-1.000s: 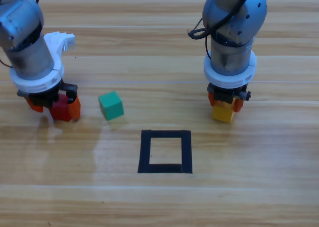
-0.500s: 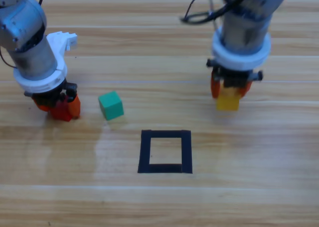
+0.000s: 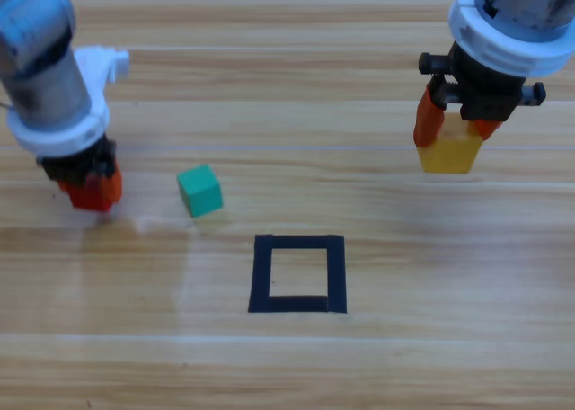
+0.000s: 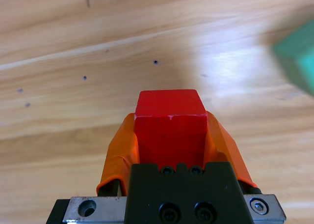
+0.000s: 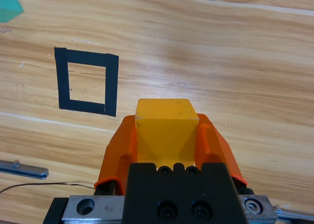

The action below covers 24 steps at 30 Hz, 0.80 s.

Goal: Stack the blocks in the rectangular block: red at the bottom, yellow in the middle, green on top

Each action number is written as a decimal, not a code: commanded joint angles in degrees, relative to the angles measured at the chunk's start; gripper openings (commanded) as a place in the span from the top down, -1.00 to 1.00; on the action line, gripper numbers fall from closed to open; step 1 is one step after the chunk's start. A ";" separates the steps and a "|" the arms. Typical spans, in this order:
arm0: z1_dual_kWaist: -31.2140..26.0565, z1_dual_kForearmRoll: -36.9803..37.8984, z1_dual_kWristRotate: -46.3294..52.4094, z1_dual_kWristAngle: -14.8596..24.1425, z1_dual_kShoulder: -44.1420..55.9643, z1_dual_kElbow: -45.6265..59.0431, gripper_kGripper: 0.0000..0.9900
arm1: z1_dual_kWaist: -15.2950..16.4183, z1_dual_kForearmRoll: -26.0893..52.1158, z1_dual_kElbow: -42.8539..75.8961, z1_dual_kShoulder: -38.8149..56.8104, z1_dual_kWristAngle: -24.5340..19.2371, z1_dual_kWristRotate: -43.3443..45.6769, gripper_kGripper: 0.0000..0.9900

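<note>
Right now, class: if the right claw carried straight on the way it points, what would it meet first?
Probably bare table. The right claw, shut on the yellow cube, points past the black tape square; depth is uncertain.

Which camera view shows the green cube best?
The high view: the whole green cube sits free on the table. The left wrist view shows only a blurred part at its right edge, the right wrist view only a corner at top left.

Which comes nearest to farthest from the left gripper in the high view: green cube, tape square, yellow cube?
From the left gripper, shut on the red cube:
1. Green cube, just to its right on the table.
2. Tape square, bottom centre, empty.
3. Yellow cube, far right, held in the right gripper.
</note>
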State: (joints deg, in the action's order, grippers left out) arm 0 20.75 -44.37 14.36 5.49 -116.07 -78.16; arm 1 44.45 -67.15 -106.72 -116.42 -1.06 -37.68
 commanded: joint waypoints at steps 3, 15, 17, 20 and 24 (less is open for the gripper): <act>14.14 -5.38 9.54 3.12 13.59 -2.26 0.98 | -1.29 -0.70 2.13 1.99 0.01 1.47 0.94; 28.03 -5.03 17.28 3.65 1.82 -9.29 1.00 | -2.09 -0.70 2.30 1.02 0.01 3.31 0.94; 29.44 -5.12 18.33 3.82 -1.35 -11.22 1.00 | -2.09 -0.70 2.39 0.93 0.01 3.22 0.94; 30.84 -5.99 20.97 4.35 -5.04 -14.39 1.00 | -2.17 -0.70 2.39 0.49 0.01 3.22 0.94; 31.63 -9.69 27.30 5.14 -10.22 -20.36 1.00 | -2.17 -0.70 2.13 0.05 -0.08 3.22 0.94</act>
State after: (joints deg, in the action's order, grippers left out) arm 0 50.04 -51.27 37.41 9.40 -119.86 -94.38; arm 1 44.20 -67.15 -106.09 -116.43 -1.07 -35.13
